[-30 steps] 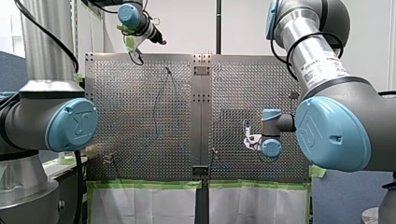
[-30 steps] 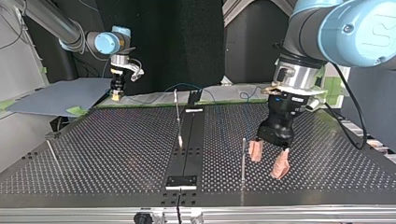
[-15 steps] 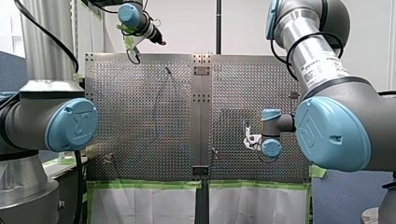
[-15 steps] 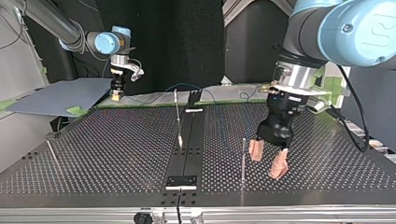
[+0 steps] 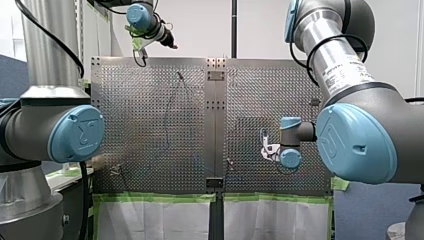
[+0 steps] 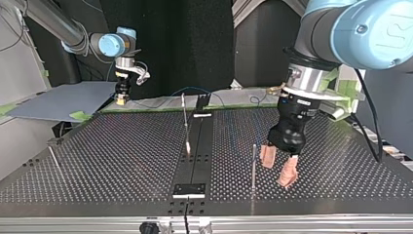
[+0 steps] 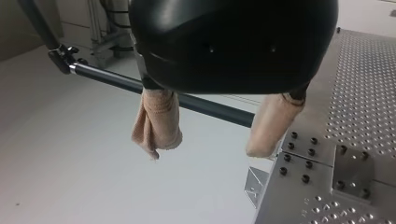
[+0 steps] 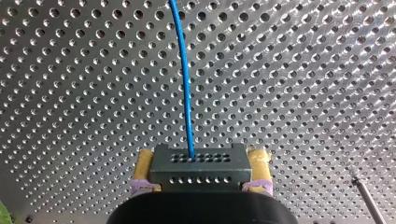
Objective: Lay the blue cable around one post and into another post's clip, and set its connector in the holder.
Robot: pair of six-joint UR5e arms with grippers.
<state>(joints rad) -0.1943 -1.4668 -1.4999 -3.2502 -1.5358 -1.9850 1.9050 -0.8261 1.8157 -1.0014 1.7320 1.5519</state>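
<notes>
Grip | right hand [image 8: 201, 164] clamped on connector [image 8: 201, 175] of blue cable [image 8: 185, 70] | left hand [image 7: 207, 148] spread wide open

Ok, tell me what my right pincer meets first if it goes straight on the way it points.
The perforated metal table: my right pincer points down at it. The dark grey block connector it grips, trailing the thin blue cable, would probably touch first; the gap is hard to judge.

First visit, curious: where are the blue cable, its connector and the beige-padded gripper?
blue cable [image 8: 186, 84], right wrist view, mid-length.
connector [image 8: 201, 168], right wrist view, front face.
left gripper [image 7: 206, 150], left wrist view, between fingertips.
</notes>
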